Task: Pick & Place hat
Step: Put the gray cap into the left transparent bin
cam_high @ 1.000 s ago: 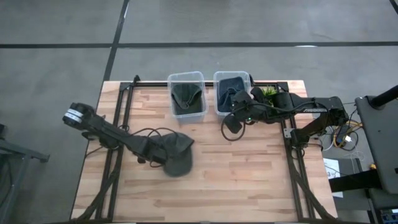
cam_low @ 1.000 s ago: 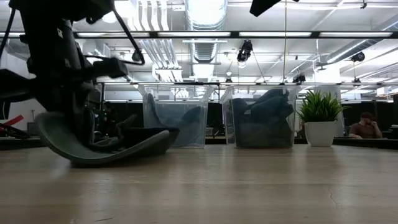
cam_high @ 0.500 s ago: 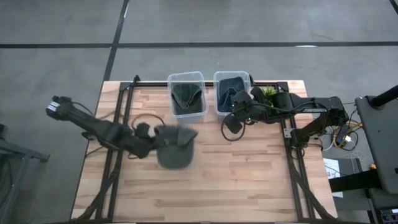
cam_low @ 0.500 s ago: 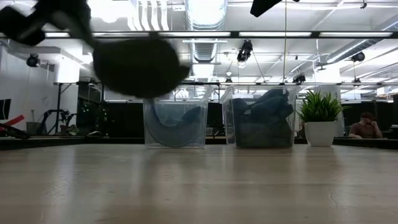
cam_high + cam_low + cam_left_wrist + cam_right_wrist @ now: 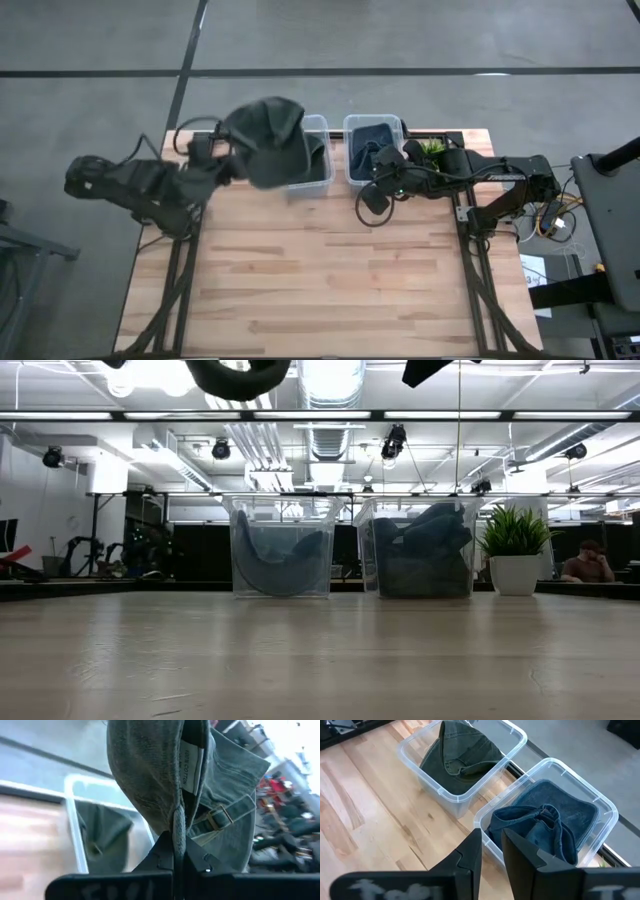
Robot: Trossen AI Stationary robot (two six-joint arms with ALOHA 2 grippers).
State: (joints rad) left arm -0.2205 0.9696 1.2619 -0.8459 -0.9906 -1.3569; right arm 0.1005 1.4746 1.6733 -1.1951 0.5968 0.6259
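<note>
above the wooden table (image 5: pixel 330 280), seen from overhead, the left gripper (image 5: pixel 178 851) holds an olive-green hat (image 5: pixel 268 152) in the air, just over the near-left edge of the left clear bin (image 5: pixel 318 172). the left wrist view shows its two fingers pressed together on a fold of the hat's fabric, with the hat's strap and buckle (image 5: pixel 216 819) hanging beside the pinch. that bin already has another green hat (image 5: pixel 460 752) lying inside it. from table height, the carried hat appears only as a dark curve at the top edge, well above the bins.

beside it stands the right clear bin (image 5: pixel 600 810), filled with blue denim hats (image 5: pixel 545 827). the right gripper (image 5: pixel 491 851) waits near that bin, above the table, empty, its fingers only a narrow gap apart. a small potted plant (image 5: pixel 516 550) sits at the table's far right corner.

the step in hand looks like the carry: the hat is lifted and nearly over its matching bin. the next move probably calls for shifting a little further so the whole hat clears the bin's rim, lowering, then releasing so the brim does not drape over the wall.
</note>
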